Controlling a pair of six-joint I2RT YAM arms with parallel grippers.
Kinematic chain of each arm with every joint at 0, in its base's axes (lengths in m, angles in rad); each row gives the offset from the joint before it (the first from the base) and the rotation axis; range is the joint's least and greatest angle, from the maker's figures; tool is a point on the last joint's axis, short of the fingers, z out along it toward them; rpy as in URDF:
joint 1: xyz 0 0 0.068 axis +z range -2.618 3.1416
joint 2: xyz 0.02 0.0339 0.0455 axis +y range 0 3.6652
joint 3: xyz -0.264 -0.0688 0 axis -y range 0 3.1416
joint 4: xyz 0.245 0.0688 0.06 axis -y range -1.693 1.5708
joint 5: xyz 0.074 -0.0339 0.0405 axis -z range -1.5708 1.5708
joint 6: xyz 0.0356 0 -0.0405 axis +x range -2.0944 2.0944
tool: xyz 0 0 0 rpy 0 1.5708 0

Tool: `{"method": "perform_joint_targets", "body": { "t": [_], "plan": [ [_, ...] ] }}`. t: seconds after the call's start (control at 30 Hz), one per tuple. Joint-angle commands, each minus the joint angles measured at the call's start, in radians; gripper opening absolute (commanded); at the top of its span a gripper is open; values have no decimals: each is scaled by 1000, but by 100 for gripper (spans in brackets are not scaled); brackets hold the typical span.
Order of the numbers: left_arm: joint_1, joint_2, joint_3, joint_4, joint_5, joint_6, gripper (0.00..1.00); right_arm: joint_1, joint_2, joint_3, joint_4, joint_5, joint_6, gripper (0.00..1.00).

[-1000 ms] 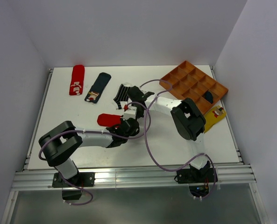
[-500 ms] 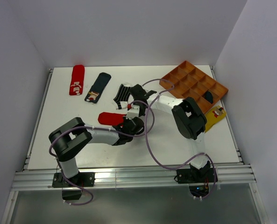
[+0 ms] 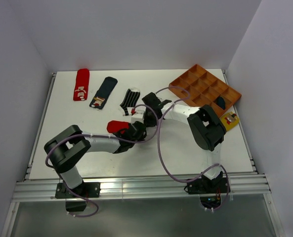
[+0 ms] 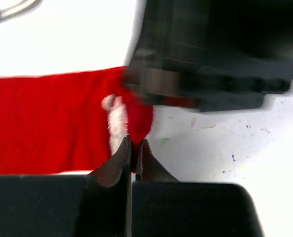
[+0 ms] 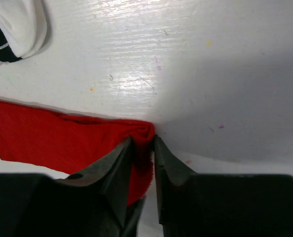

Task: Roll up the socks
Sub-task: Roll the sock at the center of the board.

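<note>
- Flat, unrolled: far red sock (image 3: 80, 84), patched navy sock (image 3: 102, 93), striped sock (image 3: 130, 97).
- Roll apparently just starting: centre red sock (image 3: 116, 126) pinched tight by left gripper (image 4: 134, 150); right gripper (image 5: 144, 148) narrow on its fold.
- Stowed: plain navy sock (image 3: 220, 102) in tray (image 3: 186, 81); yellow sock (image 3: 229, 119) beside it, unrolled.

Whether the right gripper (image 5: 144, 144) presses the fold of the red sock (image 5: 62, 143) cannot be told; that sock runs off the wrist view's left edge, and a corner cuts the striped sock (image 5: 13, 24). The left wrist view shows the right gripper only as a dark blur. From above, the right arm (image 3: 205, 129) hides part of the mustard sock (image 3: 230, 118), and the dark sock (image 3: 220, 102) is too small to make out.
</note>
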Motion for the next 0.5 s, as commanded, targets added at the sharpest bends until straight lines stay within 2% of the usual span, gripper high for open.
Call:
{"method": "perform_joint_targets", "body": {
  "t": [0.0, 0.07, 0.17, 0.47],
  "plan": [
    [100, -74, -80, 78, 210, -126, 0, -17, -75, -40, -7, 27, -14, 33],
    [146, -94, -134, 125, 288, -181, 0, -23, -97, -45, 7, 25, -2, 39],
    [212, -113, -180, 162, 376, -245, 0, -29, -155, -77, 65, 33, 15, 43],
    [362, -61, -257, 306, 638, -445, 0, -31, -218, -178, 197, 19, 71, 41]
  ]
}}
